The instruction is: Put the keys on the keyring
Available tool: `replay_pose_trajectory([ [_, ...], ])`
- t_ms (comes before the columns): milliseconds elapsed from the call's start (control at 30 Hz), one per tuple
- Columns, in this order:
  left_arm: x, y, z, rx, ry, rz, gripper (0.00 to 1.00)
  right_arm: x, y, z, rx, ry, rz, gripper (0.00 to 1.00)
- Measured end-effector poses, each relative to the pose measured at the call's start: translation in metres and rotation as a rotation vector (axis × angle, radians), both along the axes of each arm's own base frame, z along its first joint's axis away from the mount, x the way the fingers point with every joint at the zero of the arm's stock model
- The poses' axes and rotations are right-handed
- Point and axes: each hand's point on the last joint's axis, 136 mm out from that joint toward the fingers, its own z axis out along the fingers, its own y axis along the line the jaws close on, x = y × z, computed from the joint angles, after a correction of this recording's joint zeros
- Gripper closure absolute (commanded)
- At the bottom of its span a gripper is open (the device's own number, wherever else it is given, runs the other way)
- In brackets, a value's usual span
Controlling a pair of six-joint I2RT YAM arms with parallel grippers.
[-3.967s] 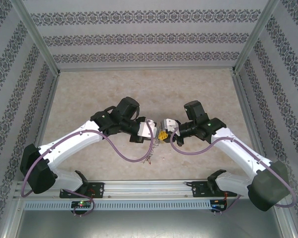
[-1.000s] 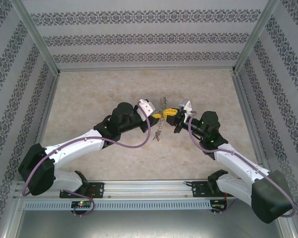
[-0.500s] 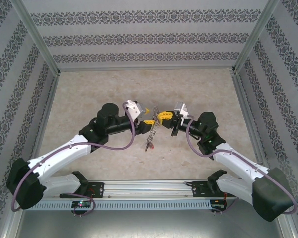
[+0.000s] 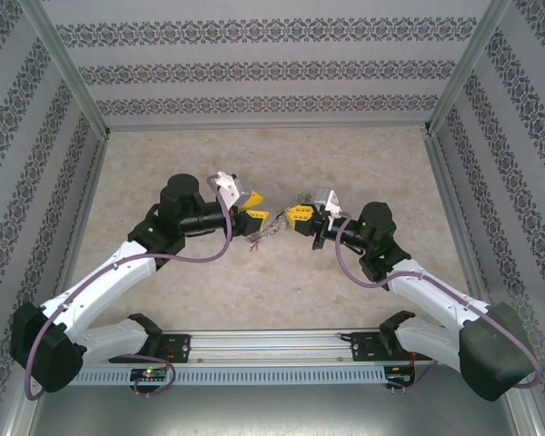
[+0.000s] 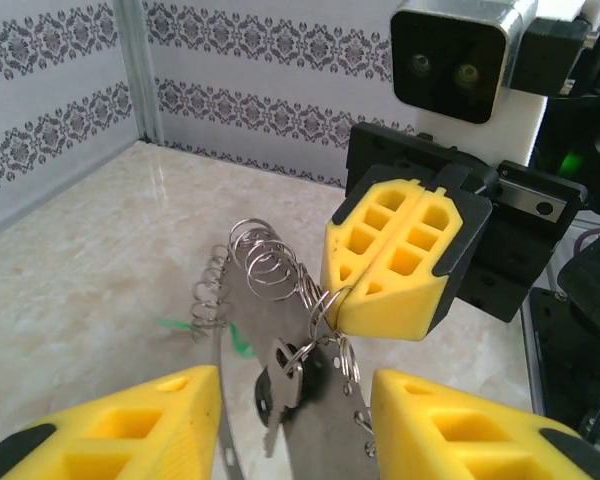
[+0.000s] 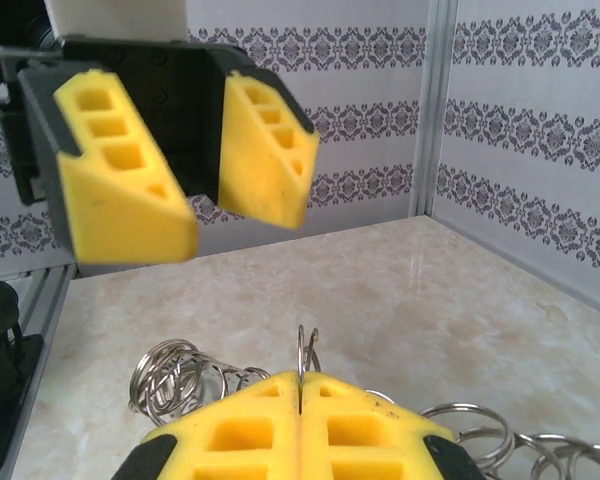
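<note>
Right gripper [image 6: 300, 400] is clamped shut, yellow fingers pressed flat together, and it's pinching the keyring [image 6: 305, 352] right at the tips. From its own wrist cam the ring is edge-on, just a thin silver wire loop poking straight up out of the seam between the fingers.

Left gripper [image 6: 208, 205] sits opposite, close but not touching, jaws apart with nothing between them.

The left wrist cam gives the better look: one of the keys [image 5: 280, 385] hangs off the ring just below the right gripper's tips, a small silver thing with its long axis roughly up-down and the blade pointing down. A coil of small rings [image 5: 265, 260] curls off to the left of the pinch, with a bit of green behind it. There's also a blurry grey shape very close to that lens, can't tell what it is.

From the top cam the bundle is a thin silvery string running from the right gripper's tips toward the near left, over the middle of the table [image 4: 163, 163]. Way too small there to pick out single keys, and I can't tell whether its low end touches the table.
</note>
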Motion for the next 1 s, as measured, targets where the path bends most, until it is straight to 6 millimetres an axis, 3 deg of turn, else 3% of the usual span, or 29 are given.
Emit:
replay_pose_trajectory([
  [200,-0.005,-0.01,0.012,0.071,-0.008,-0.115,0.55,-0.003,0.004,-0.001,-0.016,-0.013,0.031,1.0],
  [433,-0.013,-0.015,-0.008,0.131,0.06,-0.204,0.57,-0.005,0.006,0.0,-0.022,-0.024,0.049,1.0],
  [533,-0.016,-0.017,-0.017,0.141,0.091,-0.237,0.68,-0.007,0.006,0.002,-0.02,-0.027,0.059,1.0],
  [767,-0.014,-0.023,-0.021,0.155,0.118,-0.282,0.72,-0.01,0.01,-0.001,-0.033,-0.008,0.098,1.0],
  [867,-0.014,-0.024,-0.019,0.154,0.106,-0.287,0.86,-0.011,0.011,-0.001,-0.035,-0.008,0.11,1.0],
  [1000,-0.014,-0.022,-0.019,0.162,0.103,-0.292,0.89,-0.016,0.014,-0.001,-0.037,-0.013,0.135,1.0],
])
